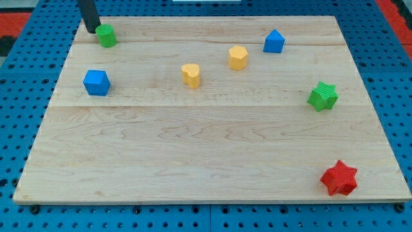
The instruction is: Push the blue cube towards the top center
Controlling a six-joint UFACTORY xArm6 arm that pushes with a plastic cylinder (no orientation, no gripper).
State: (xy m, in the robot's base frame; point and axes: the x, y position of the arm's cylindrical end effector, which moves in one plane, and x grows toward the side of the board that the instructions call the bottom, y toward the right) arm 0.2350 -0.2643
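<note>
My tip [94, 30], the lower end of a straight dark rod, rests on the wooden board [193, 154] in the view's top left corner. It holds nothing; it is a bare rod end, just beside the left face of a small green cylinder block [107, 36], and whether the two touch I cannot tell.

Below that pair, near the board's left edge, sits the blue cube [96, 82], well apart from the tip and with open wood all around it.

Further toward the view's right, near the middle of the upper half, stands a yellow heart-shaped block [190, 75], and up and right of it a yellow hexagonal block [237, 57]. Beyond these, near the top right, is a blue triangular block [273, 41]. A green star block [322, 96] lies close to the right edge, and a red star block [338, 178] sits in the bottom right corner.

The board is a flat slab with no rim or compartments; every block stands loose on it.
</note>
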